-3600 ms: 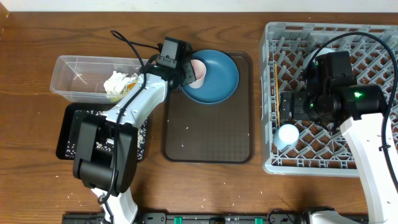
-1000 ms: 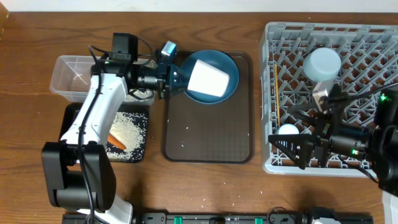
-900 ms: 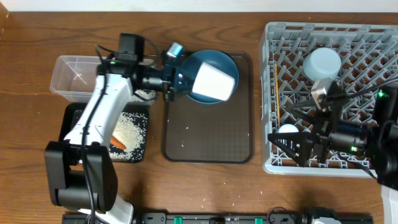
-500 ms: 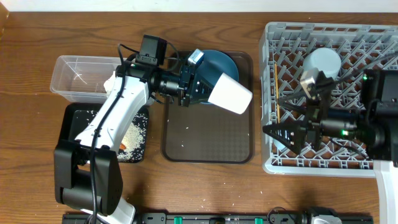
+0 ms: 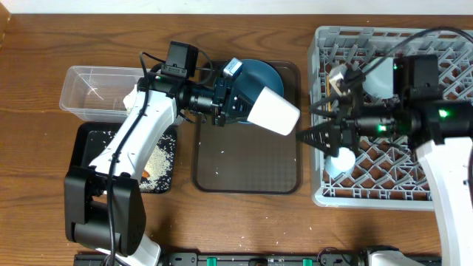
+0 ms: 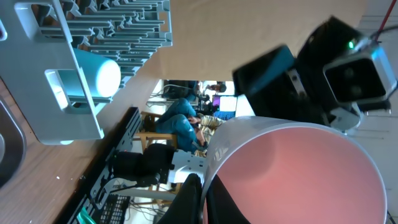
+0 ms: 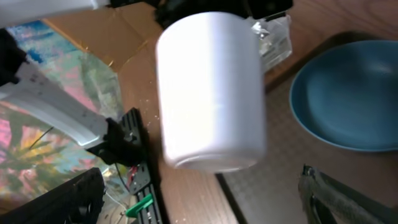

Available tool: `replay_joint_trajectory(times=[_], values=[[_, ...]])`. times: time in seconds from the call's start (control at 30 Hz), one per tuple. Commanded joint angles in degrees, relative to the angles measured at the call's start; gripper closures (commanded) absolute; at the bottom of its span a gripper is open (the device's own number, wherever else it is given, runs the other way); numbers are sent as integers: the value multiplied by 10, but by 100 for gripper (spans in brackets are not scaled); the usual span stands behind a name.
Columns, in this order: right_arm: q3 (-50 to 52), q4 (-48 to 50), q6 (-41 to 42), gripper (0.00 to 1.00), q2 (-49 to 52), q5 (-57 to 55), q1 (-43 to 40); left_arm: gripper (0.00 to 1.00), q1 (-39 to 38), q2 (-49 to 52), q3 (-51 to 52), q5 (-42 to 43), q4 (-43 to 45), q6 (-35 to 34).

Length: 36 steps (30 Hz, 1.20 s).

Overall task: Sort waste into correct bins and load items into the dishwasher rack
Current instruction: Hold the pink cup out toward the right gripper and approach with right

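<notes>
Left gripper point(image 5: 245, 108) clamps pink cup point(image 5: 275, 113) above tray point(image 5: 247, 166).

text: none legible | labels: none | signs: none

Left arm point(image 5: 140, 129), right arm point(image 5: 447, 174): white links, black joints, black cables, green LED point(image 5: 443, 113).

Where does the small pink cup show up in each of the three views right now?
Overhead: small pink cup at centre, over the brown tray, held sideways in the left gripper.
Left wrist: fills the lower right, pink inside facing the camera.
Right wrist: upper centre, white outside showing.
Shared landmark: blue plate, in overhead and right wrist only.
</notes>
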<state>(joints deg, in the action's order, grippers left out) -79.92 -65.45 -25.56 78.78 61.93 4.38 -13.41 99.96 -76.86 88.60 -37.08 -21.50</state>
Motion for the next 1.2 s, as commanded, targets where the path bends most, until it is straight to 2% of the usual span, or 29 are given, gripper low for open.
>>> replay_joint_trajectory(times=[0.0, 0.47, 0.73, 1.0, 1.17], values=[[0, 19, 16, 6, 29, 13, 19, 94, -1, -12, -6, 15, 1, 11], [0, 76, 55, 18, 57, 18, 89, 94, -1, -12, -6, 15, 16, 11], [0, 76, 54, 27, 57, 17, 91, 94, -1, -12, -6, 15, 16, 12], [0, 64, 54, 29, 56, 17, 91, 94, -1, -12, -6, 15, 16, 14], [0, 63, 54, 40, 56, 17, 91, 94, -1, -12, -6, 15, 16, 14]])
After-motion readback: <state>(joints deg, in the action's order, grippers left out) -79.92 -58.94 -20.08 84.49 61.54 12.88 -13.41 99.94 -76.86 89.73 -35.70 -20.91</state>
